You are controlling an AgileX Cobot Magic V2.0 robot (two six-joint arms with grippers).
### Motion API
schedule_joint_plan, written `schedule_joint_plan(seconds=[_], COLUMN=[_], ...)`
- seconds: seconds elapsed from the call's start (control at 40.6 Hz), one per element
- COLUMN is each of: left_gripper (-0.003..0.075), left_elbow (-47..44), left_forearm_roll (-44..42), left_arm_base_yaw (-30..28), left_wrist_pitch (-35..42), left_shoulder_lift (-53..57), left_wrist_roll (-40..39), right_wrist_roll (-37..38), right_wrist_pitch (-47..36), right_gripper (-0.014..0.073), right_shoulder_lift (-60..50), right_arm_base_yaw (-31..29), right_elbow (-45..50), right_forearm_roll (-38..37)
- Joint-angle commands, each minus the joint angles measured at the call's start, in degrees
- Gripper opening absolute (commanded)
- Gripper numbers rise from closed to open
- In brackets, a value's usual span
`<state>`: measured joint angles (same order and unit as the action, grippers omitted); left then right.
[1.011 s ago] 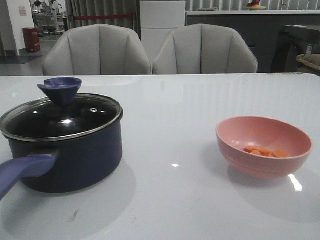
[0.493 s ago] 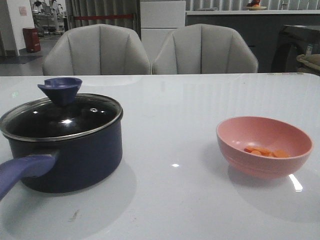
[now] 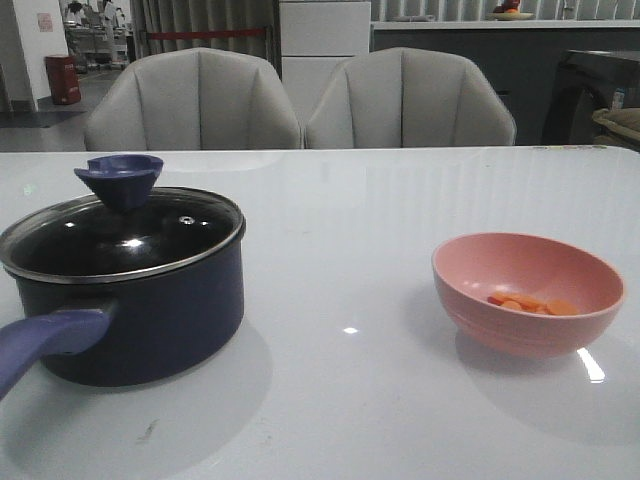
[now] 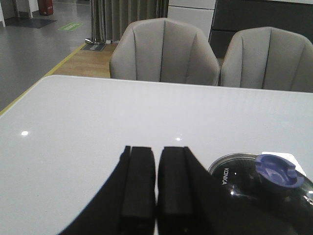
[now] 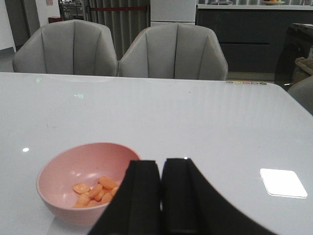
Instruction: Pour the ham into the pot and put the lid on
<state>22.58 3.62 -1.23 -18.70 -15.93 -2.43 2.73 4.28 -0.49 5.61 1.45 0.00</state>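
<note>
The dark navy pot (image 3: 150, 315) stands at the left of the white table, its purple-blue handle (image 3: 45, 345) pointing to the front. The glass lid (image 3: 120, 240) with its blue-purple knob (image 3: 120, 175) sits on the pot. It also shows in the left wrist view (image 4: 264, 183). Several orange ham slices (image 3: 530, 303) lie in the pink bowl (image 3: 528, 290) at the right, also in the right wrist view (image 5: 95, 188). My left gripper (image 4: 156, 149) is shut and empty beside the pot. My right gripper (image 5: 161, 164) is shut and empty beside the bowl. Neither gripper shows in the front view.
Two grey chairs (image 3: 300, 100) stand behind the table's far edge. White tabletop (image 3: 340, 260) lies between the pot and the bowl. A dark counter (image 3: 500, 60) runs along the back of the room.
</note>
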Motion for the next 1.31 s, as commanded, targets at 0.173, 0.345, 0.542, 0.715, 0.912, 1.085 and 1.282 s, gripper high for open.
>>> schedule_joint_plan(seconds=[0.173,0.345,0.542,0.715,0.912,1.085,1.282], left_gripper=[0.0214,0.0507,0.0549,0.0536,0.0629,0.0661,0.0659], left_elbow=[1.65,1.65,1.65,2.01,11.12,19.98,30.63], left_forearm_roll=[-0.03,-0.28,-0.28,3.06,2.95,3.42,5.72], left_arm_base_yaw=[3.25,4.82,4.82,4.82,4.91,4.91,6.1], left_wrist_pitch=[2.64,2.46,2.9,4.33,-6.59,-15.65,-27.22], left_shoulder_lift=[-1.28,-2.64,-4.14,-6.19,-13.91,-24.55,-38.17], left_wrist_roll=[-0.46,-0.46,-0.46,-0.46,1.8,1.8,1.8], right_wrist_roll=[-0.22,-0.22,-0.22,-0.22,-0.22,-0.22,-0.22], right_wrist_pitch=[-5.02,-5.02,-5.02,-5.02,-5.02,-5.02,-5.02], right_gripper=[0.015,0.015,0.015,0.015,0.015,0.015,0.015], right_shoulder_lift=[-1.15,-1.15,-1.15,-1.15,-1.15,-1.15,-1.15], right_arm_base_yaw=[-0.46,-0.46,-0.46,-0.46,-0.46,-0.46,-0.46], right_elbow=[0.61,0.61,0.61,0.61,0.61,0.61,0.61], right_forearm_roll=[-0.83,-0.83,-0.83,-0.83,-0.83,-0.83,-0.83])
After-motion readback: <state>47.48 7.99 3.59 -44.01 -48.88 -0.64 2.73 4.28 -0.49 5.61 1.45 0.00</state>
